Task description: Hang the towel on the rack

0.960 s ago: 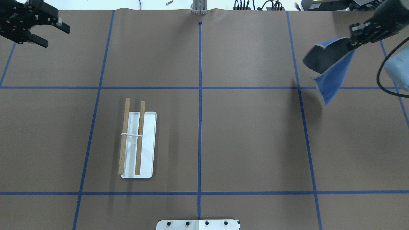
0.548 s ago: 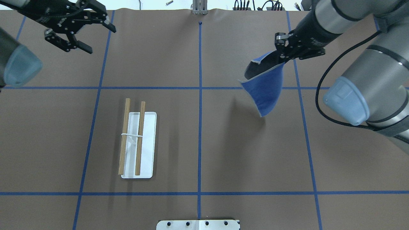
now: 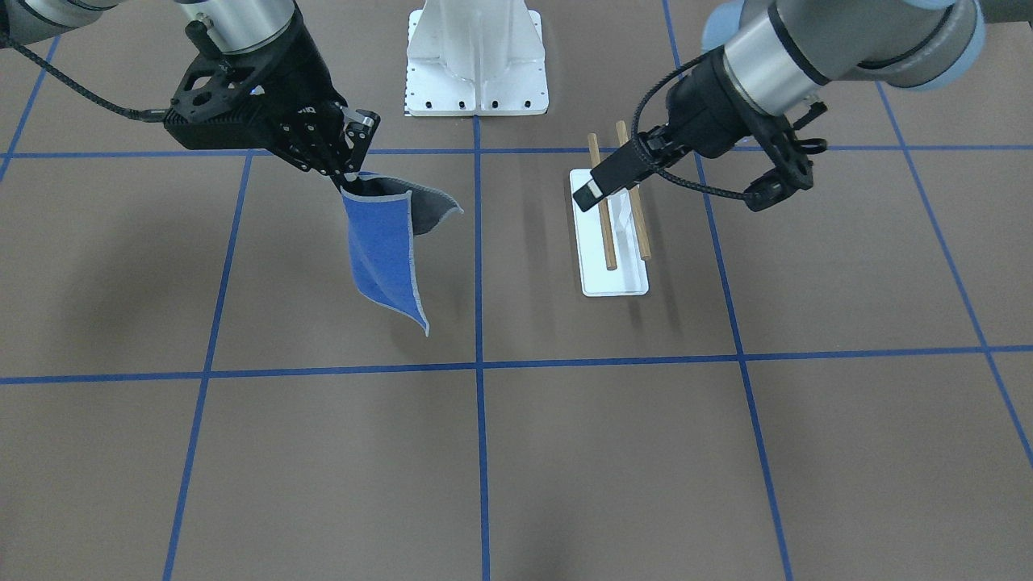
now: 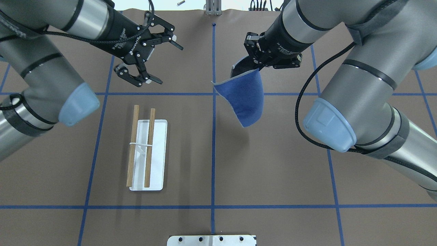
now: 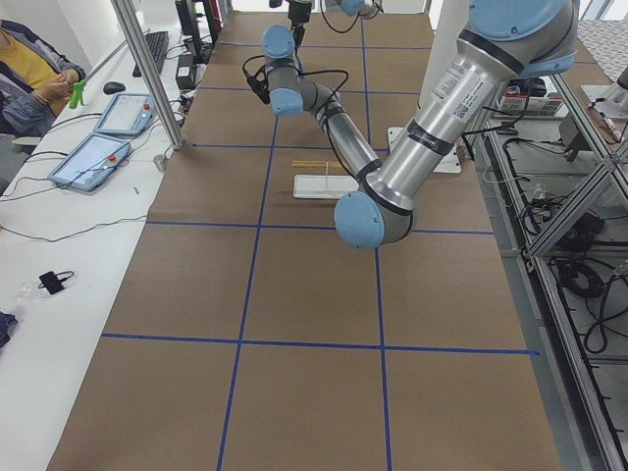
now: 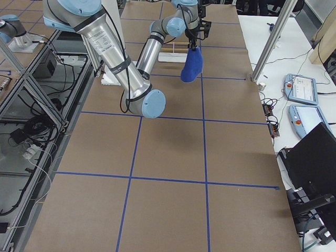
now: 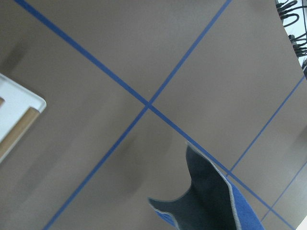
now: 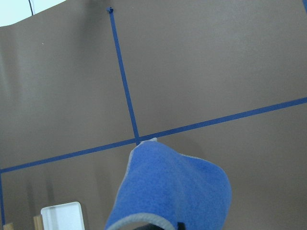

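Towel [image 4: 244, 102] is up in the air right now, pinched at its top edge by the right tool [image 4: 253, 67], jaws squeezed together on the fabric. It droops from there to a pointy lower corner, blue face showing to the overhead cam, with a bit of the dark grey side curling out up by the grip. Location-wise it's well apart from the rack [image 4: 149, 150], off on the rack's robot-right side and across the middle blue tape line [image 4: 213, 153] from it, so it isn't draped on the rack yet. Rack itself sits flat on the brown surface [image 4: 273, 164], two wooden dowels [image 4: 131, 153] running side by side over its white base plate [image 4: 158, 164]. Left tool [image 4: 171, 65] is held up above the surface near the rack, jaws spread wide with nothing between them. Overhead cam puts it past the rack's far end, while in the front-facing cam one finger crosses in front of the dowels, so I can't say exactly how it lines up over the rack. Left wrist cam catches a corner of the base plate and a dowel end at its left edge, plus the towel's grey side at the bottom. Right wrist cam is mostly bare table, with blue towel at the bottom middle and the base plate corner low on the left. White bolted pedestal [image 3: 476, 56] stands off the rack's robot-side end, over toward the middle line.
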`<control>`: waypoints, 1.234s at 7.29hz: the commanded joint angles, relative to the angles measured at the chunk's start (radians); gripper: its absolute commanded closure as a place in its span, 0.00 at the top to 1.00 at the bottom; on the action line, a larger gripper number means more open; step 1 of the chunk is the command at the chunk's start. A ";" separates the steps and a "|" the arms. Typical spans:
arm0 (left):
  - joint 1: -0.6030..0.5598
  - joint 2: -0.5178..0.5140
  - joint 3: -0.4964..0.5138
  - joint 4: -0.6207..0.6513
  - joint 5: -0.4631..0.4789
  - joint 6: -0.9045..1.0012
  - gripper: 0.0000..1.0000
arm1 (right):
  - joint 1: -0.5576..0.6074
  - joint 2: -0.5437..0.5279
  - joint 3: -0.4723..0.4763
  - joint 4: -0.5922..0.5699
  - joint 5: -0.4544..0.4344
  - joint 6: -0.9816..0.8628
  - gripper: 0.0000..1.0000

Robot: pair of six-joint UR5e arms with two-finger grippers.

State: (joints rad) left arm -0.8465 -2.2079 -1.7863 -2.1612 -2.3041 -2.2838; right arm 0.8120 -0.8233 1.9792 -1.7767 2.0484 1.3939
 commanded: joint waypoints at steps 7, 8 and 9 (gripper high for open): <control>0.145 -0.058 0.011 -0.115 0.227 -0.260 0.97 | -0.031 0.033 0.006 0.005 -0.013 0.083 0.00; 0.146 -0.058 0.012 -0.115 0.227 -0.258 0.97 | -0.037 0.033 0.007 0.005 -0.019 0.085 0.00; 0.146 -0.058 0.012 -0.115 0.227 -0.258 0.97 | -0.045 0.032 0.013 0.003 -0.020 0.085 0.00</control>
State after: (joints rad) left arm -0.7016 -2.2656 -1.7751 -2.2765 -2.0774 -2.5423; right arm 0.7751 -0.7911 1.9873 -1.7721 2.0311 1.4773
